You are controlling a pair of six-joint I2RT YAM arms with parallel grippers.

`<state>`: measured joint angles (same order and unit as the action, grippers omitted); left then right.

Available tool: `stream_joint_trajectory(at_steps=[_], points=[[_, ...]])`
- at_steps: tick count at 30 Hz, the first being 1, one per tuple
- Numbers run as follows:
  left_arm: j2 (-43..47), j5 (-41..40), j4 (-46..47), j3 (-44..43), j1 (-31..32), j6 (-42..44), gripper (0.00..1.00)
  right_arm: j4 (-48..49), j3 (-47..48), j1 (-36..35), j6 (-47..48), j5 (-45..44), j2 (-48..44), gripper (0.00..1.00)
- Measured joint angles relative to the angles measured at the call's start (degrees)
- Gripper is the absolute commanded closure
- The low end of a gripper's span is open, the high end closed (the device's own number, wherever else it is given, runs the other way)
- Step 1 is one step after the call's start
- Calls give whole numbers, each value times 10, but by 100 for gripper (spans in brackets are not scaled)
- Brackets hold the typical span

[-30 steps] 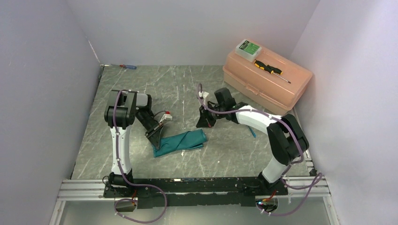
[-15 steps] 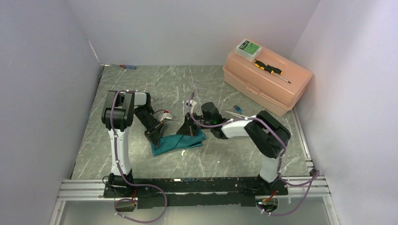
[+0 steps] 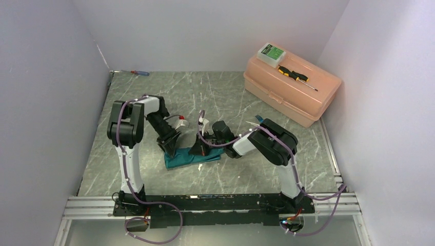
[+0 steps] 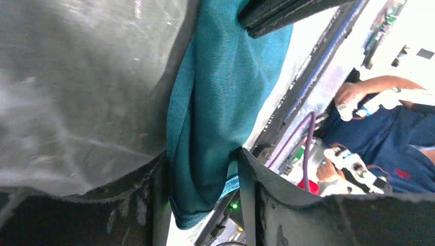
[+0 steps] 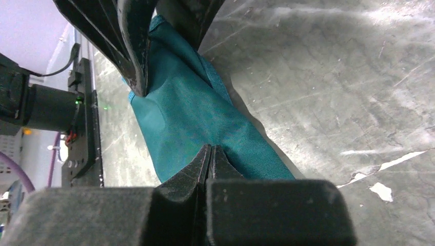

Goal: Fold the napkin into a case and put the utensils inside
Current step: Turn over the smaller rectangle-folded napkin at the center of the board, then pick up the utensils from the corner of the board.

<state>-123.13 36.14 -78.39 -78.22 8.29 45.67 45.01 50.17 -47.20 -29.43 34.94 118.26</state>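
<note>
**Right arm in over the cloth, left claw let go**

Since a second ago the right arm has swung in from the right, and the right claw (image 3: 199, 150) now sits down on the middle of the napkin (image 3: 188, 159). The left claw (image 3: 170, 145), closed before, has sprung apart. Its two fingers now straddle the napkin's left end, with cloth lying loose between them. The right claw's fingers are pressed together, tips against the teal fabric. I can't tell whether they have nipped a fold or only pin it down.

The napkin lies as a narrow folded strip on the tabletop (image 3: 231, 92), near the middle, between the two arms. The utensils (image 3: 258, 119) sit further right, half hidden behind the right arm and not yet in any pocket.

The worry, to my eye, is the fold. If either claw lifts off carelessly, a finger could snag the soft cloth, drag it open and spoil the case. The right arm's elbow also hangs close over the utensils and could sweep them away as it backs out.
</note>
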Motion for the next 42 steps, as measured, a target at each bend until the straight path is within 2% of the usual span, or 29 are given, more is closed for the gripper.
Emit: stream_joint_trajectory(at_steps=[1,2,5,13,18,23,24,27,29,30,31,32,33,38,39,40,42], points=[[4,-3,0,-5,0,-1,45,1,0,-1,5,-5,0,100],[9,-7,3,-11,0,-3,36,2,-1,-3,10,-11,0,100],[28,-21,6,-31,-1,-4,29,12,-5,-7,23,-26,0,100],[113,-85,39,-63,1,-30,31,26,-8,-18,40,-54,0,100],[158,-105,82,-47,35,-57,33,-2,-8,-21,45,-69,-17,87],[160,-105,84,-45,47,-76,34,-87,-6,-20,67,-92,-87,83],[160,-105,81,-49,43,-78,35,-103,-5,-20,72,-96,-103,79],[161,-100,76,-68,29,-84,35,-168,6,-17,90,-112,-164,57],[163,-95,77,-81,21,-89,35,-208,16,-11,104,-133,-205,52],[165,-93,78,-87,16,-93,35,-233,23,-6,114,-150,-229,47],[169,-91,78,-93,12,-97,34,-256,29,1,123,-170,-251,34],[174,-90,80,-98,10,-102,33,-278,35,11,132,-192,-273,6],[180,-90,81,-102,9,-105,32,-299,39,24,142,-217,-295,1],[226,-90,96,-111,5,-113,29,-394,53,117,168,-343,-367,0],[234,-90,99,-111,4,-114,25,-410,55,144,163,-344,-370,0],[242,-92,105,-110,4,-117,11,-426,57,178,156,-342,-371,0],[253,-102,117,-111,3,-123,6,-457,62,245,143,-328,-362,0]])
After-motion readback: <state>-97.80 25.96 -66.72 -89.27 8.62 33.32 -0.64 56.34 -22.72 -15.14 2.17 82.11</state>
